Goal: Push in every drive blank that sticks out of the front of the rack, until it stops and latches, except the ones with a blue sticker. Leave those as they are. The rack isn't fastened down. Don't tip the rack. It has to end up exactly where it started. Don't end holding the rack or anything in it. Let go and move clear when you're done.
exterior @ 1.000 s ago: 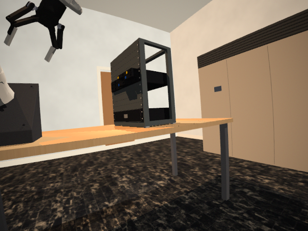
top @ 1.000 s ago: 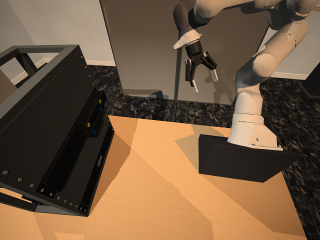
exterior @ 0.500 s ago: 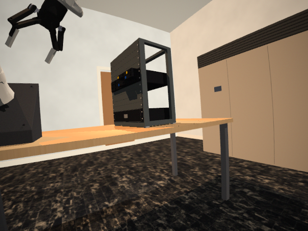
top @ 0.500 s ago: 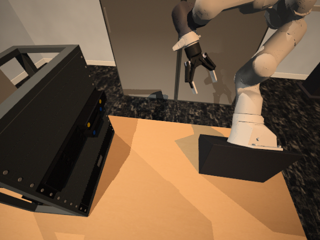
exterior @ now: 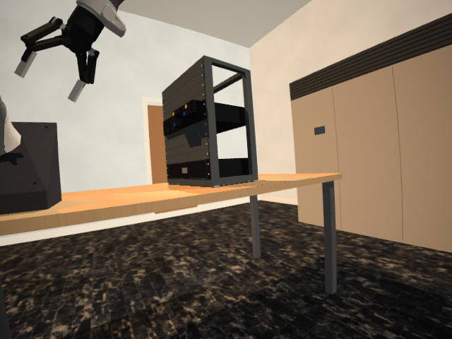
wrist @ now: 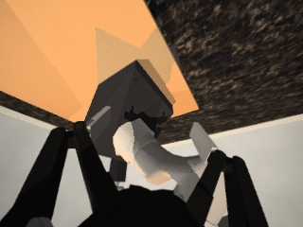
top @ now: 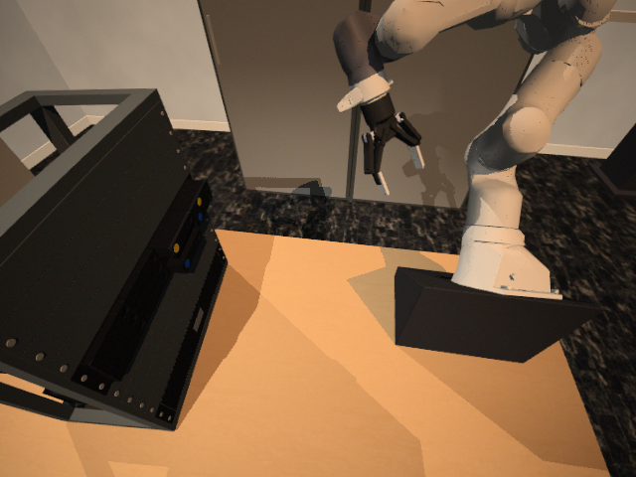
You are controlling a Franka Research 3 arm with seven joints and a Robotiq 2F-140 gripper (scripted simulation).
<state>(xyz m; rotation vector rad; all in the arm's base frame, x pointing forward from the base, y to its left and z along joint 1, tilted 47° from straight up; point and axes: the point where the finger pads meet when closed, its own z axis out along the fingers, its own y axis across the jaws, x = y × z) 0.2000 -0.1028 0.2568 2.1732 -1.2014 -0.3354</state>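
Observation:
The black rack (top: 92, 266) stands on the left of the wooden table and also shows in the exterior view (exterior: 207, 123). Drive blanks sit at mid height on its front and stand proud of the panel. Two carry yellow stickers (top: 199, 201) (top: 176, 247) and two carry blue stickers (top: 200, 217) (top: 187, 263); they show again as yellow dots (exterior: 185, 106) and blue dots (exterior: 174, 123). My gripper (top: 400, 172) (exterior: 49, 78) is open and empty, high in the air and far to the right of the rack's front. The wrist view shows its spread fingers facing my own base.
My arm stands on a black pedestal (top: 477, 318) (exterior: 27, 167) at the table's right side. The table (top: 334, 370) ends just behind the rack's front corner. A brown cabinet (top: 287, 92) stands behind on the dark floor.

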